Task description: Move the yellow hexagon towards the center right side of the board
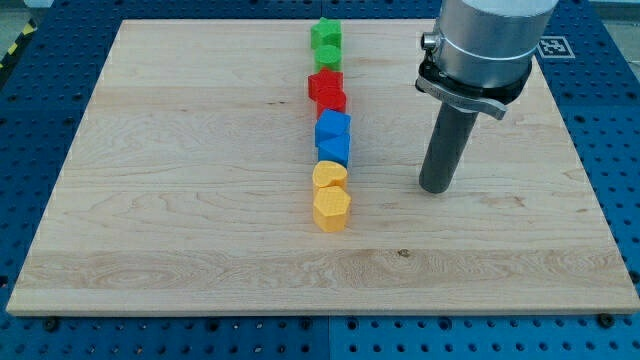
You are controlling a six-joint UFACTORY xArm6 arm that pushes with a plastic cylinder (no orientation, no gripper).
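Note:
The yellow hexagon (331, 209) lies on the wooden board (180, 200) just below the middle, at the bottom end of a column of blocks. Touching it above is a second yellow block (329, 176), heart-like in shape. My tip (435, 188) rests on the board to the right of these two yellow blocks, about a hundred pixels away, touching no block. The dark rod rises from it to the grey arm body (485, 45) at the view's top right.
Above the yellow blocks the column goes on with two blue blocks (333, 137), two red blocks (327, 90), the upper star-like, and two green blocks (326, 42) near the board's top edge. A blue perforated table (40, 340) surrounds the board.

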